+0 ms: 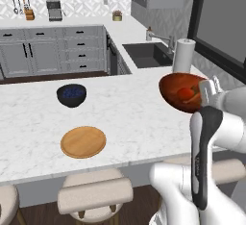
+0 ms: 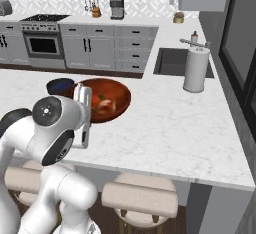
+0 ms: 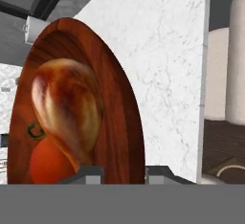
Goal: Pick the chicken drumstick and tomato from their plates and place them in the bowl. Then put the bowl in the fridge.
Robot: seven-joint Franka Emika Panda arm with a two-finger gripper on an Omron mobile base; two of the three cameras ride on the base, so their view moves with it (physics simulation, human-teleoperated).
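On my left base view, going left to right, I see the blue bowl (image 1: 71,95) on the marble tabletop (image 1: 33,123), with the wooden plate (image 1: 83,142) lying bare nearer to me. Further right the bowl (image 1: 178,90) is up off the tabletop and tilted, just in front of the paper towel roll (image 1: 183,55). The tomato (image 1: 185,93) and the drumstick (image 3: 67,108) lie together inside it, the drumstick resting against the tomato in my hand view. My claw (image 3: 123,173) is nearly closed, pinching the bowl's rim between its tips. The sink (image 1: 146,54) sits beyond, well apart from the bowl.
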